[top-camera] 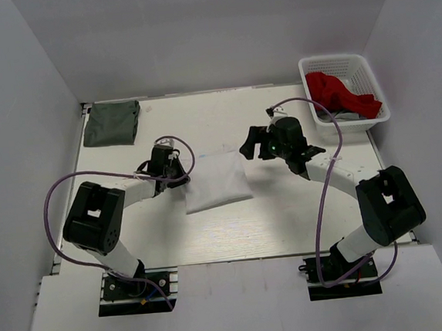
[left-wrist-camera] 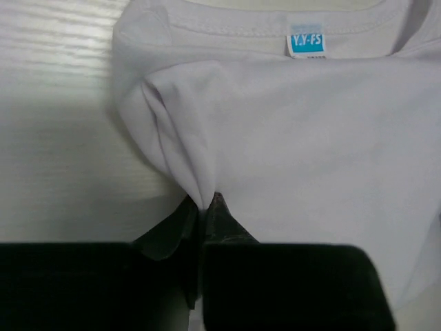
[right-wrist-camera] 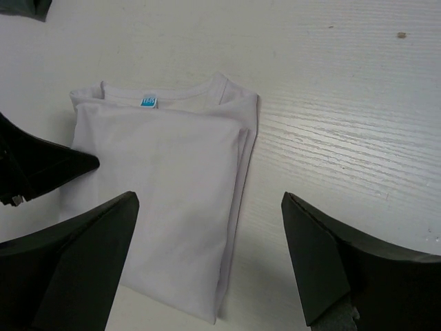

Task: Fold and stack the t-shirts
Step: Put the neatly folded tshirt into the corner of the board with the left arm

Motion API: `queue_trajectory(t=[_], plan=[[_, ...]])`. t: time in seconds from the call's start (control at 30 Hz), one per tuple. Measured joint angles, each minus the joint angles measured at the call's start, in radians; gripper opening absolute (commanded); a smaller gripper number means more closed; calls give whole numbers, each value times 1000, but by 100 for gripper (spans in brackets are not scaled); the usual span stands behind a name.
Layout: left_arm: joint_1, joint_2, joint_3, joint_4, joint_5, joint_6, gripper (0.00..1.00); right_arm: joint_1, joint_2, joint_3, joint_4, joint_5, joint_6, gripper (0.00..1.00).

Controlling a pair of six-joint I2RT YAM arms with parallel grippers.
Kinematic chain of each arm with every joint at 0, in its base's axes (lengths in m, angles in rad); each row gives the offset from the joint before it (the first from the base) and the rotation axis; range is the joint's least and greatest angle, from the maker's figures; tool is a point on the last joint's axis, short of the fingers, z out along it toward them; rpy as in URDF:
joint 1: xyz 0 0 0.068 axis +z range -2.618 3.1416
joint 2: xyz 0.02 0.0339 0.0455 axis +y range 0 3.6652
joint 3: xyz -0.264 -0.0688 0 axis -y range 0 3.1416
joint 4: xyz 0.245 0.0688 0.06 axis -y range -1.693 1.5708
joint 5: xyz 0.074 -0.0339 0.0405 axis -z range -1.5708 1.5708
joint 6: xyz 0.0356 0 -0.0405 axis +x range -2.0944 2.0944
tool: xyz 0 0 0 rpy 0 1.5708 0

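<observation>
A white t-shirt [top-camera: 216, 180] lies folded in a rectangle at the table's middle, its collar and blue label [left-wrist-camera: 305, 43] at the far end. My left gripper [top-camera: 182, 177] is shut on a pinch of the shirt's left edge [left-wrist-camera: 205, 203], and the cloth bunches up from the fingertips. My right gripper [top-camera: 262, 148] is open and empty, hovering over the shirt's right edge [right-wrist-camera: 210, 196]. The white shirt's edge and bare table show between its fingers. A folded grey-green t-shirt [top-camera: 112, 122] lies at the far left corner. A red t-shirt [top-camera: 342, 93] lies crumpled in the basket.
A white plastic basket [top-camera: 332, 60] stands at the far right corner, with a grey garment under the red one. White walls enclose the table on three sides. The left gripper's dark finger [right-wrist-camera: 41, 169] shows at the left in the right wrist view.
</observation>
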Motion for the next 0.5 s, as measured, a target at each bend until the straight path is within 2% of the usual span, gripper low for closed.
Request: queue_trajectory(t=[0.03, 0.2, 0.37, 0.5], plan=[[-3, 14, 17, -4, -6, 7, 0, 0, 0, -5, 1, 9, 3, 90], [-14, 47, 82, -53, -35, 35, 0, -1, -4, -37, 11, 48, 13, 90], [-6, 58, 191, -146, -69, 158, 0, -2, -13, -58, 12, 97, 12, 90], [3, 102, 388, -235, -101, 314, 0, -2, -47, -81, 10, 143, 12, 90]])
